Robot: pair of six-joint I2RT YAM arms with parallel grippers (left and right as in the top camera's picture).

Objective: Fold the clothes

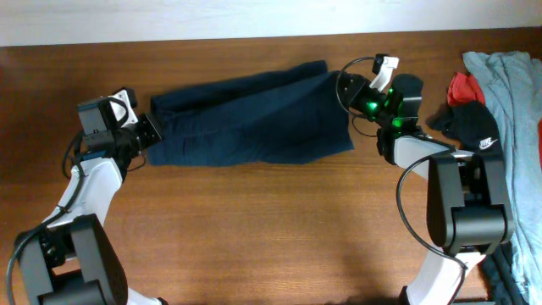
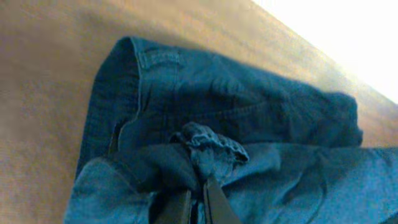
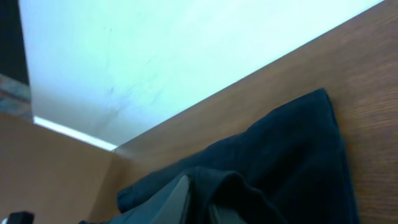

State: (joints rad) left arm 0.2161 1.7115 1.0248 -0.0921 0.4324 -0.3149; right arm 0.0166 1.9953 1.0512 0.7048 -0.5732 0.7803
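a pair of dark navy blue cotton shorts [image 1: 254, 119] is spread lengthwise across the brown wooden counter [image 1: 271, 229], partly held up off it by both pincers in a broad band from left of centre to right of centre, its right end slanting up toward the far edge. the left end of the shorts is met by the left pincer [image 1: 149, 131], and the upper right corner is met by the right pincer [image 1: 345, 85].

in the left wrist view, the left pincer [image 2: 198, 202] is seen clenched, with a small bunch of crumpled navy cloth pinched between its dark fingers. beyond that bunch, the shorts [image 2: 261, 112] are seen with a stitched hem band curving round the near end and soft creases across the fabric.

in the right wrist view, the right pincer [image 3: 199, 199] is seen closed on a raised fold of the shorts [image 3: 292, 155], the cloth being draped over and between the two fingers. the rest of that end is seen against the wood, close to the pale wall.

at the right edge of the counter, well apart from the shorts, a black garment with a white swoosh logo [image 1: 476, 127] is heaped beside a light grey shirt [image 1: 512, 85], with a piece of red cloth [image 1: 461, 86] tucked between them.
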